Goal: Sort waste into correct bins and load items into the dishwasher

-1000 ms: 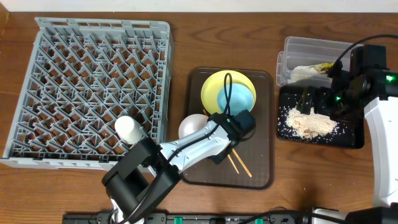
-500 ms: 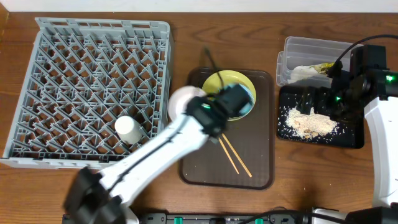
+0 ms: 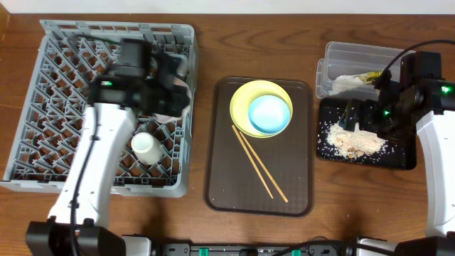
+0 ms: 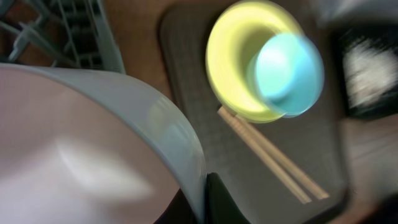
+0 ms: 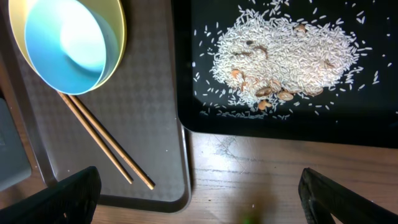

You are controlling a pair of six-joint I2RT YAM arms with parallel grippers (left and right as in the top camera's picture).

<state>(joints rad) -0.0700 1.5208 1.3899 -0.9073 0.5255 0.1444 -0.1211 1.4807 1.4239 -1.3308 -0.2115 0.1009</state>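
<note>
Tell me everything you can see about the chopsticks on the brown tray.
The chopsticks are two thin, straight sticks of pale wood, plain and unmarked. They lie flat and diagonal on the brown serving tray, close together at the far end by the rim of the yellow plate and spreading slightly toward the near edge. Nothing else touches them. Whether their far tips slip under the plate is unclear.

This looks like a robotics lab bench set up as a dishwashing station, not a working kitchen. On a plain wooden table (image 3: 213,43) stand a white left arm (image 3: 96,163) at eight o'clock and a right arm (image 3: 434,142) at three o'clock, with black cables (image 3: 398,57) and an equipment rail (image 3: 213,250) at six o'clock. The kitchen gear is a grey dish rack (image 3: 50,85) at nine o'clock, a brown serving tray (image 3: 234,185) at centre, and a clear tub (image 3: 355,53) and black tray (image 3: 405,156) near three o'clock.
</note>
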